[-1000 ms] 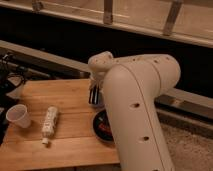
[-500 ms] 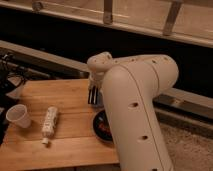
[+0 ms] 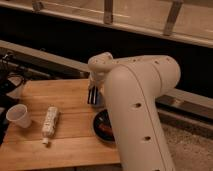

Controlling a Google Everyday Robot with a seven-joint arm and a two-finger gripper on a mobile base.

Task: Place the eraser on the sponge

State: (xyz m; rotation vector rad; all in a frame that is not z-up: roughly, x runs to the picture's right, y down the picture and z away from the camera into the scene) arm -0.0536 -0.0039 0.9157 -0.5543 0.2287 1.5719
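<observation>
Pointing down at mid-frame over the wooden table, the gripper sits just upper left of a dark bowl holding something reddish, apart or closed I can't tell, eraser and sponge not identifiable, white cup and lying white bottle at left.

We see the gripper as dark, almost black, hanging over the far side of the honey-brown wooden table, at the end of a creamy white arm. Left of the gripper and nearer the camera stands a plain white cup. Between cup and gripper lies a white bottle with faint dark markings. Just in front of the gripper sits a black bowl with a reddish-orange patch inside.
</observation>
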